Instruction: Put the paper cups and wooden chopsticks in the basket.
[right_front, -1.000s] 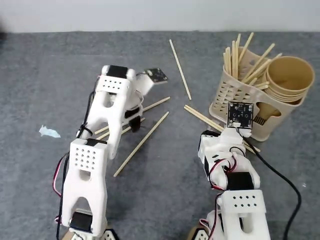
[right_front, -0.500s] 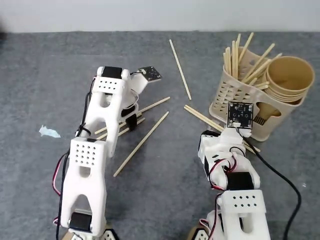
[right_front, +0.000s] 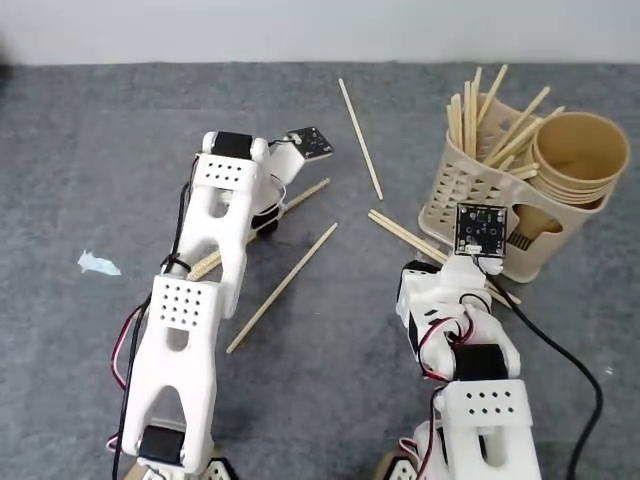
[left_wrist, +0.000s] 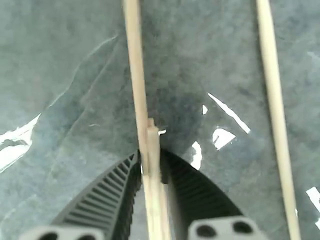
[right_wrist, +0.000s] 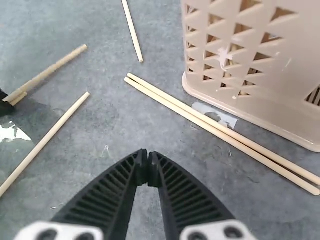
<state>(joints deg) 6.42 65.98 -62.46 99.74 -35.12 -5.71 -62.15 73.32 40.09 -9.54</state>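
Note:
The beige basket (right_front: 462, 180) stands at the back right with stacked paper cups (right_front: 580, 150) and several chopsticks in it. My left gripper (right_front: 266, 222) is shut on a pair of wooden chopsticks (right_front: 305, 194); the left wrist view shows those sticks (left_wrist: 134, 60) clamped between the jaws of the left gripper (left_wrist: 150, 159) just above the mat. Loose sticks lie around: one (right_front: 283, 287) in the middle, one (right_front: 360, 125) farther back, a pair (right_front: 408, 236) by the basket. My right gripper (right_wrist: 148, 167) is shut on nothing, near that pair (right_wrist: 210, 127) and the basket (right_wrist: 250, 60).
A small scrap of paper (right_front: 98, 264) lies on the grey mat at the left. Another stick (left_wrist: 270, 75) runs beside the held pair. The mat's back edge meets a pale wall. Open mat lies between the two arms.
The left arm has shifted toward the back with the chopsticks in its gripper; their far end has risen and swung. The right arm has not moved.

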